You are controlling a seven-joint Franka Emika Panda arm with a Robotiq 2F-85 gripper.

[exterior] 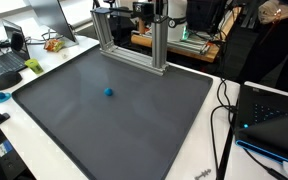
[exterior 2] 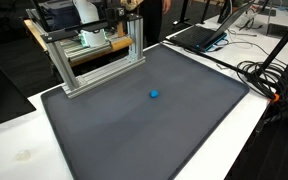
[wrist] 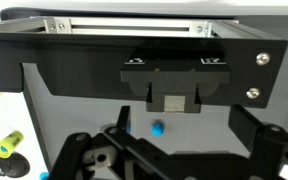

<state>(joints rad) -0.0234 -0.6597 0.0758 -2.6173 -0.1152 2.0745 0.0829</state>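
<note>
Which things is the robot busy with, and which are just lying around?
Busy with:
blue ball
open fingers
grey mat under the ball

Lying around:
metal frame
laptop
cables

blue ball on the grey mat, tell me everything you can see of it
The blue ball is small, round and evenly bright blue; its material is unclear. It rests alone near the middle of the dark grey mat, in front of the metal frame but apart from it, touching only the mat.
</note>
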